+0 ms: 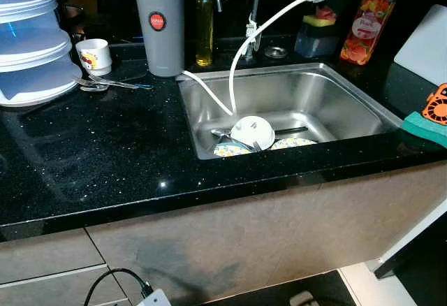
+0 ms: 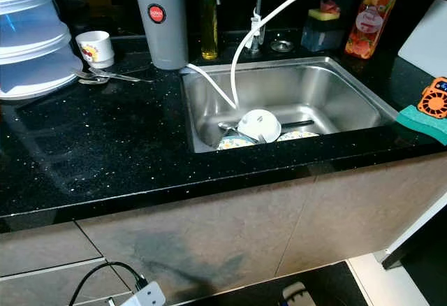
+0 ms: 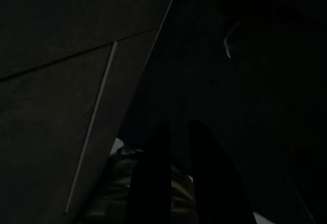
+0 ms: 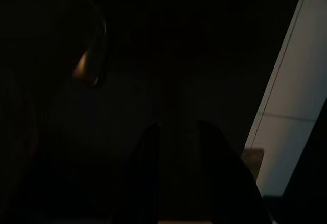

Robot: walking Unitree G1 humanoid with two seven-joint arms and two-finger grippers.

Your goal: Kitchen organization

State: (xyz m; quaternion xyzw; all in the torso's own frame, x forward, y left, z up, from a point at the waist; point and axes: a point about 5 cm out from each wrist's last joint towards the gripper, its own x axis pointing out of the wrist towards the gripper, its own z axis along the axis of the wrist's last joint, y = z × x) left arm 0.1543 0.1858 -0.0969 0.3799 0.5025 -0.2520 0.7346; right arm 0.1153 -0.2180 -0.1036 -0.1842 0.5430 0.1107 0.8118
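Dishes: white bowl (image 1: pixel 253 132) remains in sink (image 1: pixel 356 89) at its front edge; organization not begun. Left gripper (image 3: pixel 176 170) and right gripper (image 4: pixel 179 173) hang down, fingers slightly parted, empty.

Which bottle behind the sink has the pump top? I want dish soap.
The orange-red bottle at the sink's back right; the yellow bottle beside the grey dispenser has none.

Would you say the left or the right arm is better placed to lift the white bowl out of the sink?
Probably the right: the white bowl lies in the sink, just right of centre in my head view. Both grippers hang down, fingers slightly apart.
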